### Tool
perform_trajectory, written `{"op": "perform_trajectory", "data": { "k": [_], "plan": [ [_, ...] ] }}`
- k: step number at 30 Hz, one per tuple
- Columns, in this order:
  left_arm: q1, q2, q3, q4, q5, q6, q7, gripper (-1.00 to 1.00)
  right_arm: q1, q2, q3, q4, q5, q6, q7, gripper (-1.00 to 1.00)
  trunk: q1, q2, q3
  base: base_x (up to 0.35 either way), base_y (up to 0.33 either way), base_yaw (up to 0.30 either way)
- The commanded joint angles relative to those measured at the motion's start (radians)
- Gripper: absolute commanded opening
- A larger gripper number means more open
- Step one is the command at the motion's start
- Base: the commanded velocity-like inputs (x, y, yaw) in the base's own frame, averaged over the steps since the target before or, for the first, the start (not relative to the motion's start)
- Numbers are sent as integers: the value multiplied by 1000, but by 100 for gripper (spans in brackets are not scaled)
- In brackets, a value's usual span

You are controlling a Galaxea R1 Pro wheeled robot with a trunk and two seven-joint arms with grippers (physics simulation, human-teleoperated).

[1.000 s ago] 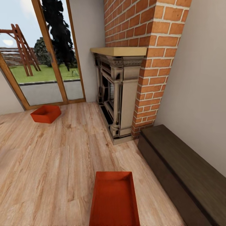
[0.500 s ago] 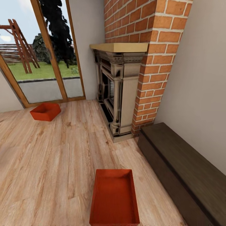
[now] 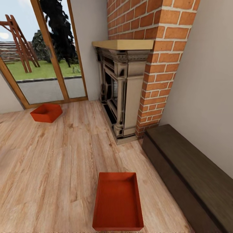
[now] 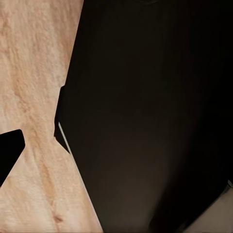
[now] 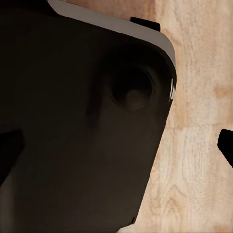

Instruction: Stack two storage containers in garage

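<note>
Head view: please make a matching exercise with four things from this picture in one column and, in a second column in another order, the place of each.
Things:
1. nearer storage container
2. farther storage container
3. wooden mantel
4. dark bench

Places:
A. along the white wall at the right
B. on the wood floor close to the glass doors
C. on the wood floor at the bottom middle of the picture
D. on top of the fireplace

Pairs: 1-C, 2-B, 3-D, 4-A

Head camera: we look forward and down from high over the plank floor (image 3: 58, 168) toward the fireplace (image 3: 124, 94). Wrist cameras: we sit close against dark robot bodywork (image 4: 155, 116), sharing that floor.
</note>
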State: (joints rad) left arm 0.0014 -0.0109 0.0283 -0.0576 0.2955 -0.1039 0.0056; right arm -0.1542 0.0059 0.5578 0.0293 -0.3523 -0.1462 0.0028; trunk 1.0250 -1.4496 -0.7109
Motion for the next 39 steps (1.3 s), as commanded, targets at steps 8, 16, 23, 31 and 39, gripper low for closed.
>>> {"op": "perform_trajectory", "data": {
  "k": [8,16,23,31,39],
  "plan": [
    [0,0,2,-1,2,-2,1,100,-1,0,8,4,-8,-6,0,100,0,0,-14,0,0,0],
    [0,0,2,-1,2,-2,1,100,-1,-1,7,4,-10,-7,-1,100,0,0,-27,0,0,0],
    [0,-4,3,0,3,-2,1,100,-1,-3,7,4,-10,-7,-1,100,0,0,-38,0,0,0],
    [0,-5,8,3,10,-1,-5,100,-1,-4,7,4,-10,-7,-1,100,0,0,-51,0,0,0],
    [0,-5,8,4,9,-2,1,100,-1,-4,7,4,-10,-7,-1,100,0,0,-64,0,0,0]
  ]
}}
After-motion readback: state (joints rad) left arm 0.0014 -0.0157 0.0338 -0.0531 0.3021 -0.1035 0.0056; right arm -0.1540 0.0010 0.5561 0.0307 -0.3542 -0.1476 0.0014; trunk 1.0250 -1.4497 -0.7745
